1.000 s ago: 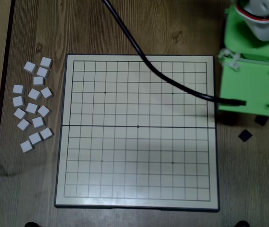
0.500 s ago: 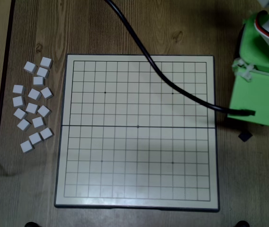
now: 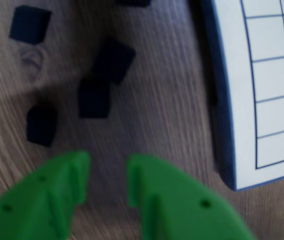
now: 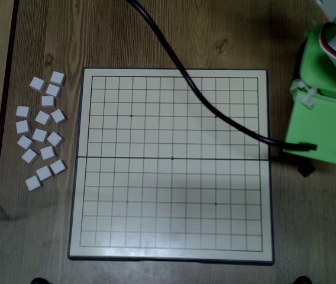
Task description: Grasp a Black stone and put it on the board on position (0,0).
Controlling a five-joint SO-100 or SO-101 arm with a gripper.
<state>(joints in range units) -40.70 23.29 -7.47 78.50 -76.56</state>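
In the wrist view several Black stones lie on the wooden table: one (image 3: 93, 97) sits just ahead of my fingers, with others (image 3: 113, 60) (image 3: 42, 125) (image 3: 29, 24) around it. My green gripper (image 3: 108, 162) hovers open above the table with nothing between its fingers. The board (image 3: 269, 75) is at the right in this view, with its dark rim and a corner showing. In the overhead view the board (image 4: 156, 177) fills the middle. The green arm (image 4: 325, 118) stands at its right edge, hiding the gripper. One Black stone (image 4: 305, 170) peeks out below it.
A black cable (image 4: 180, 71) runs from the top edge across the board to the arm. Several white square blocks (image 4: 41, 133) are scattered left of the board. A dark strip (image 4: 2, 118) marks the table's left edge.
The arm has shifted right, off the board's right edge. Its lower edge now partly covers the lone black stone that lay in the open a second ago.
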